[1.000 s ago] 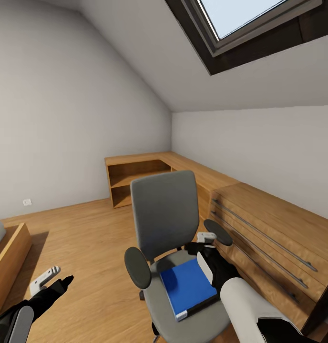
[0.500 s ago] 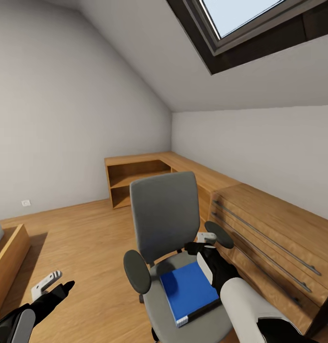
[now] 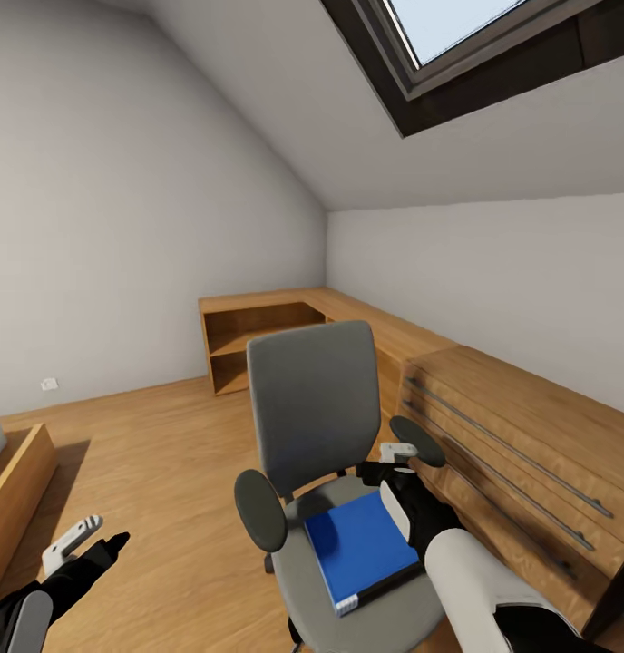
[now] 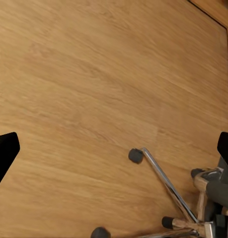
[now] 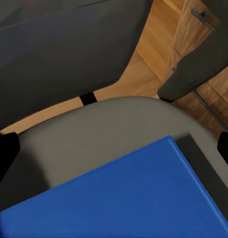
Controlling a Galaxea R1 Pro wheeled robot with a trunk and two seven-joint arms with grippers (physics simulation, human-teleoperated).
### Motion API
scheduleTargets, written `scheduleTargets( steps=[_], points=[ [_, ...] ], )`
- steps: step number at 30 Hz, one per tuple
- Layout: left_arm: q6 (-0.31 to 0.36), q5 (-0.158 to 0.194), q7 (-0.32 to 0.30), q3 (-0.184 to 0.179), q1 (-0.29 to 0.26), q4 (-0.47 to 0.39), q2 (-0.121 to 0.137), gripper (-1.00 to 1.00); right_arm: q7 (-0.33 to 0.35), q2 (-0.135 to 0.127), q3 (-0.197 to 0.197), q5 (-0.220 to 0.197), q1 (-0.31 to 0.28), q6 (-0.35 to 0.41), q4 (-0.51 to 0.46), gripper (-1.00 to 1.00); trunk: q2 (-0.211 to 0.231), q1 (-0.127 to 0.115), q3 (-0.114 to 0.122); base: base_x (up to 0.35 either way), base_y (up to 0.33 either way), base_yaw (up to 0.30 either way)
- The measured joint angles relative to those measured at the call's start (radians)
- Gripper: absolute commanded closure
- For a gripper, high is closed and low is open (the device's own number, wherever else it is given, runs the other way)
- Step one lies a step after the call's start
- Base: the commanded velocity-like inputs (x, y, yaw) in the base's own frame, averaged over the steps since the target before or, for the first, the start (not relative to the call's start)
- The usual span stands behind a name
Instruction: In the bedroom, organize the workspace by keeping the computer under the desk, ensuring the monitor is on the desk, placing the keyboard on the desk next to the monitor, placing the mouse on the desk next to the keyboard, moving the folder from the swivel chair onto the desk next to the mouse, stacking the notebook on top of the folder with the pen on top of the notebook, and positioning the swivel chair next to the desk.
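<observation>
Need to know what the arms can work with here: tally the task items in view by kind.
Swivel chair: 1
Blue folder, lying on the chair seat: 1
Total: 2

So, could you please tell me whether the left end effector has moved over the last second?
Yes. The left end effector has dropped lower and slightly toward the robot, ending farther from the wall socket and the swivel chair, which held their places.
</observation>
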Motion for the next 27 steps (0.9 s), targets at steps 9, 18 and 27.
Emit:
scheduleTargets(
  steps=[9,18,27],
  points=[
    [0.001,-0.001,0.001,0.002,0.000,-0.001,-0.011,-1.00,-0.002,-0.006,0.000,0.000,0.000,0.000,-0.001,-1.00,-0.063,0.035,-0.028,0.000,0.000,0.000],
    [0.000,0.000,0.000,0.000,0.000,0.007,-0.014,-1.00,-0.007,-0.007,-0.004,-0.003,-0.001,0.043,-0.002,-1.00,-0.084,0.046,-0.038,0.000,0.000,0.000],
    [0.001,0.000,-0.004,0.000,0.000,0.041,-0.035,-1.00,-0.064,-0.009,-0.028,-0.061,-0.079,0.203,0.002,-1.00,-0.084,0.046,-0.038,0.000,0.000,0.000]
  ],
)
